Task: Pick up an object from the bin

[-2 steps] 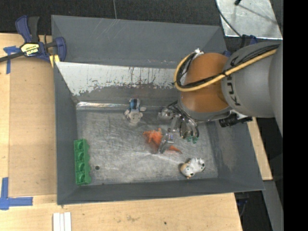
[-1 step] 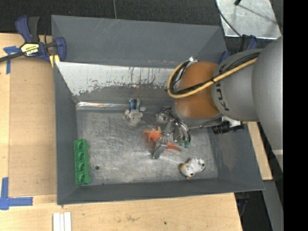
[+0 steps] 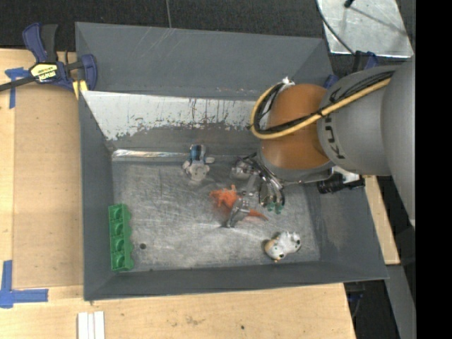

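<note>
My gripper (image 3: 244, 205) hangs low over the middle-right of the bin floor, its dark fingers reaching down and left from under the orange cover. An orange toy-like thing (image 3: 224, 198) lies right beside the fingertips, touching or nearly touching them; I cannot tell whether it sits between the fingers. A small white and brown figure (image 3: 282, 245) lies near the bin's front right, a short way below the gripper.
A small white and blue toy (image 3: 196, 162) stands near the back wall, left of the gripper. A green ridged block (image 3: 119, 236) lies along the left wall at the front. The arm fills the bin's right side.
</note>
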Motion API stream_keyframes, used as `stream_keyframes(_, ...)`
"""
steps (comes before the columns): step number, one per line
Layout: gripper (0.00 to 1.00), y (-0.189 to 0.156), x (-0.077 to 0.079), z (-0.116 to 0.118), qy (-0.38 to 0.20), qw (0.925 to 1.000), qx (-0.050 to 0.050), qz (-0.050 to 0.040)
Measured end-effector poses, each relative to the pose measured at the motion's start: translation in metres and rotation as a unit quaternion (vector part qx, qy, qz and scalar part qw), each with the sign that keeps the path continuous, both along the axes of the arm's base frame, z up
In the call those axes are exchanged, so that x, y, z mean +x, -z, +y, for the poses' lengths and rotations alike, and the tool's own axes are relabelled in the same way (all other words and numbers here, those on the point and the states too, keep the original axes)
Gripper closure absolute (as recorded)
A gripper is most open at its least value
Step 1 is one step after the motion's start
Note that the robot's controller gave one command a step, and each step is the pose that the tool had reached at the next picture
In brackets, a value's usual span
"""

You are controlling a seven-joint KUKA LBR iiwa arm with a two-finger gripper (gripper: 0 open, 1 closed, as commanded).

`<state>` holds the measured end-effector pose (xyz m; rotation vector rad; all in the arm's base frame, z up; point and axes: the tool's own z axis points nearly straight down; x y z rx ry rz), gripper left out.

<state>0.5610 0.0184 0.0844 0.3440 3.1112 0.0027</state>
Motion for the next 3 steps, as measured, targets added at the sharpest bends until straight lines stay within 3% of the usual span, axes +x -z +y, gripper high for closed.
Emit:
stream_keyframes(1, 0.00, 0.0174, 0.0054, -0.0002, 0.000, 1.0000, 0.000, 0.0035)
stream_keyframes(2, 1.00, 0.0099, -0.0005, -0.0055, 0.036, 0.9993, 0.001, -0.0024)
stream_keyframes(3, 1.00, 0.0099, -0.0005, -0.0055, 0.036, 0.9993, 0.001, -0.0024)
